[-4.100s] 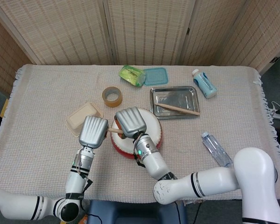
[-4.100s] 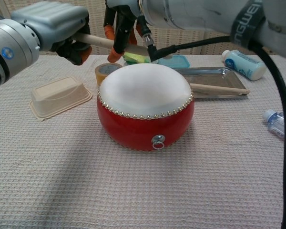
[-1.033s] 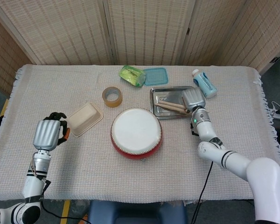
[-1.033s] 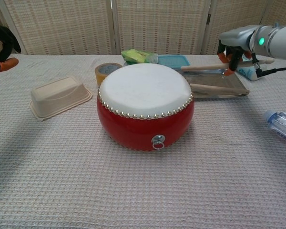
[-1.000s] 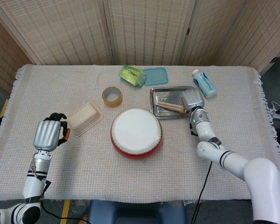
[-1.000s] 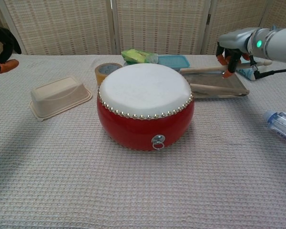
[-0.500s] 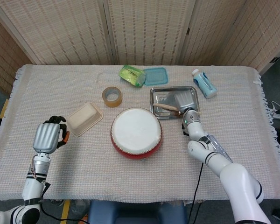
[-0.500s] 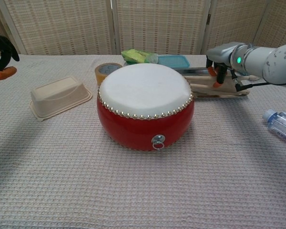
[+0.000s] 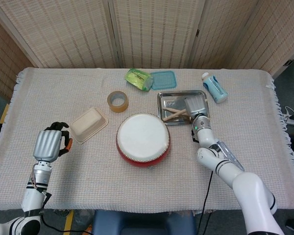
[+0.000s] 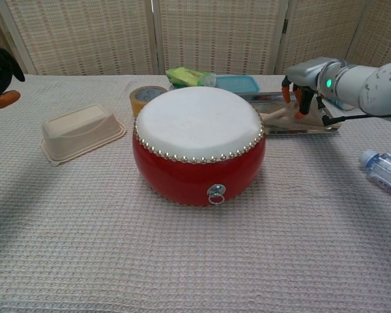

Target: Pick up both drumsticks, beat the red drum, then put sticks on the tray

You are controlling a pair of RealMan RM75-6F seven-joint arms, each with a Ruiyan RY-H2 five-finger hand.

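The red drum [image 9: 143,139] with its white skin stands mid-table, also central in the chest view as the red drum [image 10: 199,147]. Behind it to the right is the metal tray [image 9: 171,100], and both wooden drumsticks [image 9: 172,113] lie crossed inside it. My right hand [image 9: 195,106] hovers over the tray's right half, its fingers [image 10: 304,99] apart and pointing down just above a stick [image 10: 277,115], holding nothing. Far left of the drum, my left hand [image 9: 48,144] is empty. It shows at the chest view's left edge as the left hand [image 10: 1,77].
A beige lidded box [image 9: 89,125] sits left of the drum, with a tape roll [image 9: 117,101] behind it. A green packet [image 9: 138,78], a blue lid [image 9: 163,80] and a white-blue bottle [image 9: 214,87] line the back. A water bottle [image 10: 383,171] lies at the right.
My right hand carried the second stick over to the tray and lowered it; it now lies crossed over the first stick, and the hand hovers low over the tray. My left hand withdrew far left.
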